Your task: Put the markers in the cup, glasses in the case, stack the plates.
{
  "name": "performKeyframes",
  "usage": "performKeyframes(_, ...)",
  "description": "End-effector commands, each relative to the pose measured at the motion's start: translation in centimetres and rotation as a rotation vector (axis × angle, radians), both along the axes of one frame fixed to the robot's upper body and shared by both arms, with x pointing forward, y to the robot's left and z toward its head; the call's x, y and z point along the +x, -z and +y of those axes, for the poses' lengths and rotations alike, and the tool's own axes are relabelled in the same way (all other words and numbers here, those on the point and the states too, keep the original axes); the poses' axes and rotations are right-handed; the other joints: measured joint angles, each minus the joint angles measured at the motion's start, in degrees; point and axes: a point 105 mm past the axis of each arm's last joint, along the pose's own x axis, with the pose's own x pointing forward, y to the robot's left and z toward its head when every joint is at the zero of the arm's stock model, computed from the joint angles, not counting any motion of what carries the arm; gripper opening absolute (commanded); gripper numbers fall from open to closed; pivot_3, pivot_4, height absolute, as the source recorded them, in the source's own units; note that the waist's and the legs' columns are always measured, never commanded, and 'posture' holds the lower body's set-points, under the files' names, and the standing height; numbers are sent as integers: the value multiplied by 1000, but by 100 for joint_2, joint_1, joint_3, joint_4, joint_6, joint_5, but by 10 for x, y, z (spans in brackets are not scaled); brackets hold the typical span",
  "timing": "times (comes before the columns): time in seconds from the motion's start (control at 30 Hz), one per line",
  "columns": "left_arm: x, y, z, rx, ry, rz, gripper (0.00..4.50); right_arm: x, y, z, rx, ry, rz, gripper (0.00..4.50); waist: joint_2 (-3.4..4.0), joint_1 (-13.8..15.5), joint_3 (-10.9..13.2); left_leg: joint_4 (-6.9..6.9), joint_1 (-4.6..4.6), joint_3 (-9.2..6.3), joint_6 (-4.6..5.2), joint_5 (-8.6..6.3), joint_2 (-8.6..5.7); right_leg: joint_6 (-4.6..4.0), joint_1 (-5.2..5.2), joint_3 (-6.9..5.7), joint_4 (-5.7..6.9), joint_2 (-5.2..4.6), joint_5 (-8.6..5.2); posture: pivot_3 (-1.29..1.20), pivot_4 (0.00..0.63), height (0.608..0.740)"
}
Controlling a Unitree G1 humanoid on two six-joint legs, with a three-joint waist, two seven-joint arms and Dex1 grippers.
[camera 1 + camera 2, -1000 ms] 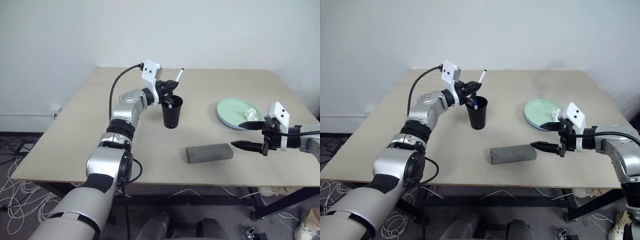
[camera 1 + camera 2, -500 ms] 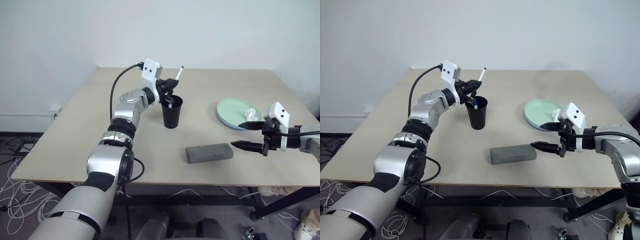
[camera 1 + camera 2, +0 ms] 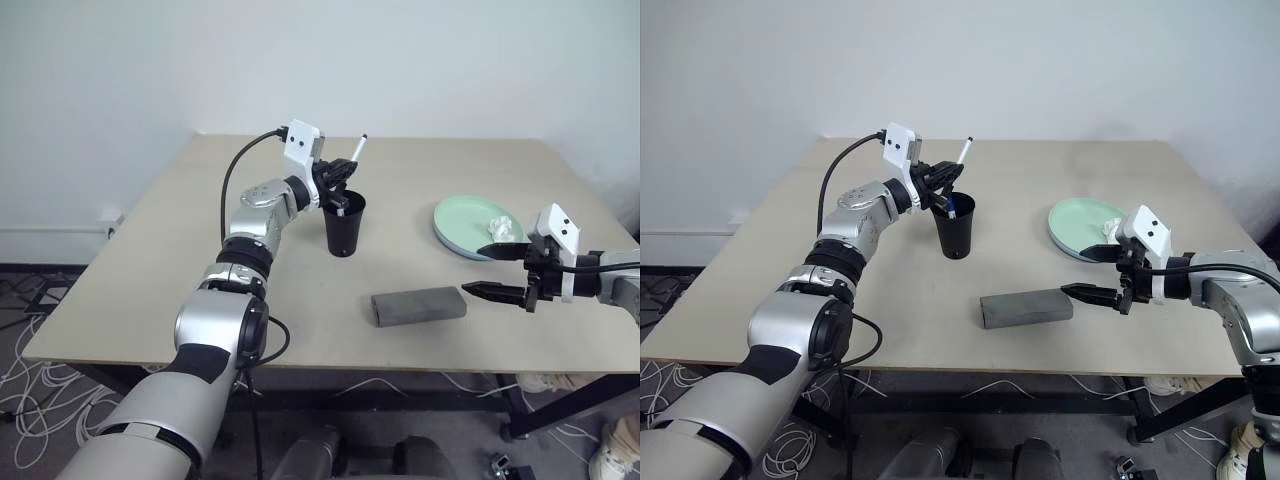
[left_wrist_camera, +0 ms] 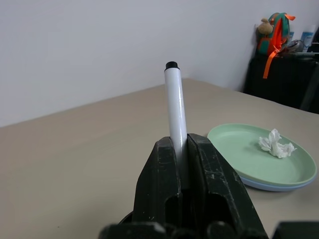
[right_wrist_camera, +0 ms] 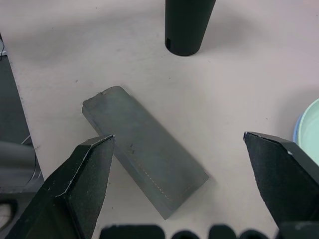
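My left gripper [image 3: 338,182] is shut on a white marker [image 4: 174,107] with a black end, which tilts up over the mouth of the black cup [image 3: 344,232]. The marker's blue lower end is at the cup's mouth. The grey case [image 3: 418,305] lies shut near the table's front edge. My right gripper [image 3: 478,270] hangs open just to the right of the case and holds nothing. The mint green plate [image 3: 468,228] rests on the light blue plate [image 4: 271,185] at the right. The glasses are out of view.
A crumpled white tissue [image 3: 500,227] lies on the green plate. The tan table [image 3: 200,270] has bare room on its left half and behind the cup. A white wall stands behind the table.
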Motion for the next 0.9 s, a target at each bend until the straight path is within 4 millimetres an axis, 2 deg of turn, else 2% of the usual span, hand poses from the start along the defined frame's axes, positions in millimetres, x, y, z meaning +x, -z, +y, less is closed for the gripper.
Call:
performKeyframes(0.03, 1, -24, -2, -12, 0, -72, 48, 0, -15, 1, 6, -11, -58, 4500, 0, 0, 0, 0, 0, 0, 0, 0, 0, 0, 0, 0, 0, 0, 0, 0, 0, 692)
performKeyframes(0.07, 1, -24, -2, -12, 0, -72, 48, 0, -15, 1, 6, -11, -58, 4500, 0, 0, 0, 0, 0, 0, 0, 0, 0, 0, 0, 0, 0, 0, 0, 0, 0, 692)
performKeyframes(0.17, 1, -4, -5, -34, -35, -64, 48, -1, -15, 2, 7, -14, -52, 4500, 0, 3, 0, 0, 0, 0, 0, 0, 0, 0, 1, 0, 0, 0, 0, 0, 0, 692)
performKeyframes(0.27, 1, -2, -5, -37, -42, -67, 48, -1, -15, 2, 7, -14, -51, 4500, -2, 1, 0, 2, 1, 0, 0, 0, 0, 0, 3, 0, -1, -1, 0, 0, 0, 692)
performKeyframes(0.33, -3, 14, -15, -17, -36, -59, 48, -1, -14, 2, 10, -10, -53, 4500, -2, 0, 0, 2, 0, 0, 0, 0, -1, 0, 1, 0, 0, 0, 0, 0, 0, 692)
performKeyframes(0.4, -5, 20, -20, -8, -33, -57, 48, -1, -14, 2, 12, -8, -53, 4500, -2, 1, 0, 2, 0, 0, 0, 0, -1, 0, 2, 0, 0, -1, 0, 0, 0, 692)
performKeyframes(0.9, -4, 23, -18, 0, -51, -58, 48, -1, -14, 1, 9, -5, -52, 4500, -2, 1, -1, 4, 0, 0, 0, 0, -1, 0, 3, -1, 2, -1, 0, 0, 0, 692)
